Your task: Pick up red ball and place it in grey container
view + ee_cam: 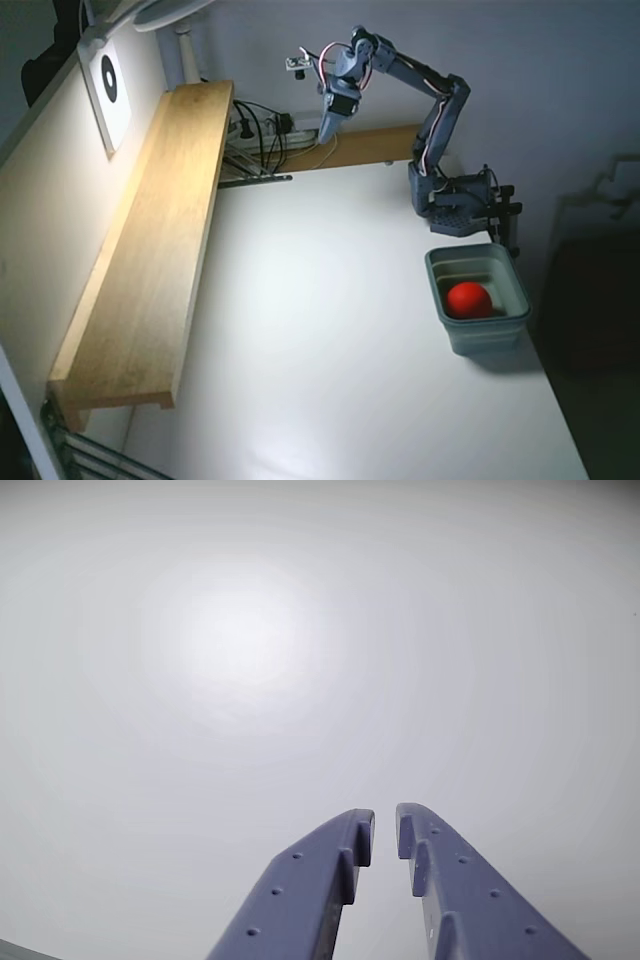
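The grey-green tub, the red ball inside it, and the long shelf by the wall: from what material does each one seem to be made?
The grey-green rectangular tub looks like moulded plastic: thick rim, rounded corners, matte walls. The small red ball looks smooth and plain, perhaps plastic or rubber; the fixed view cannot settle it. The long pale shelf seems to be wood or wood laminate, with faint grain.

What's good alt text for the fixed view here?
A red ball sits inside a grey container at the right edge of a white table. The blue robot arm is raised at the back, its empty gripper pointing down, far from the container. A wooden shelf runs along the left.
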Tool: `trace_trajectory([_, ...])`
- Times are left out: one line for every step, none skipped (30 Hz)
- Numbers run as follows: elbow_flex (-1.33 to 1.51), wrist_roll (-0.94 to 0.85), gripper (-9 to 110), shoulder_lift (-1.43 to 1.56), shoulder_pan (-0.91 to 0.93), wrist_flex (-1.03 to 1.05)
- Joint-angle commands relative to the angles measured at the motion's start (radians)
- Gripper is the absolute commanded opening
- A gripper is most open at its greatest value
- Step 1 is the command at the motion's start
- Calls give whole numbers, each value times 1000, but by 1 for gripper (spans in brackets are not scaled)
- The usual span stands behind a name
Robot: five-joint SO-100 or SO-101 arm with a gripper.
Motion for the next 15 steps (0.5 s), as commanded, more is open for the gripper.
trace_trajectory([13, 3, -2, 54, 52, 23])
trace_trajectory([17, 3, -2, 59, 63, 23])
trace_trajectory([21, 3, -2, 64, 71, 24])
trace_trajectory([24, 3, -2, 67, 77, 24])
trace_trajectory([27, 3, -3, 70, 84, 24])
trace_trajectory([29, 3, -3, 73, 89, 24])
trace_trajectory([31, 3, -3, 75, 94, 24])
trace_trajectory([32, 3, -3, 76, 96, 24])
trace_trajectory([33, 3, -3, 77, 98, 24])
trace_trajectory([34, 3, -3, 78, 99, 24])
trace_trajectory([34, 3, -3, 78, 99, 24])
trace_trajectory([34, 3, -3, 78, 99, 24])
trace_trajectory([34, 3, -3, 78, 99, 24])
trace_trajectory([34, 3, -3, 78, 99, 24])
trace_trajectory([34, 3, -3, 78, 99, 24])
